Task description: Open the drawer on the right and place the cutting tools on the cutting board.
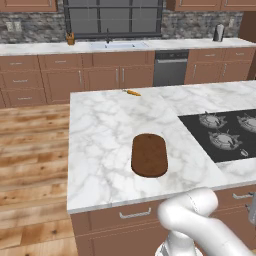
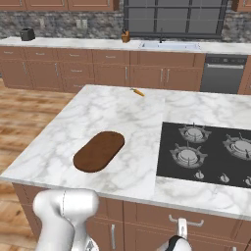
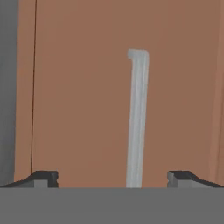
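The drawer front (image 3: pixel 87 109) filled the hand camera's sight at close range, reddish-brown and shut, with its silver handle (image 3: pixel 137 118) running along it between the two dark fingertips (image 3: pixel 43 178). The jaws stood wide apart with nothing held, one tip on either side of the handle and not touching it. Above, on the island's white marble surface (image 1: pixel 100 130), the dark brown cutting board (image 1: pixel 149 154) lay flat and bare near the front edge, just left of the black gas cooktop (image 2: pixel 211 152). Farther back on the same surface, near its far edge, lay a small orange carrot (image 1: pixel 132 92). Beyond stood the back counter with its sink (image 1: pixel 119 45).
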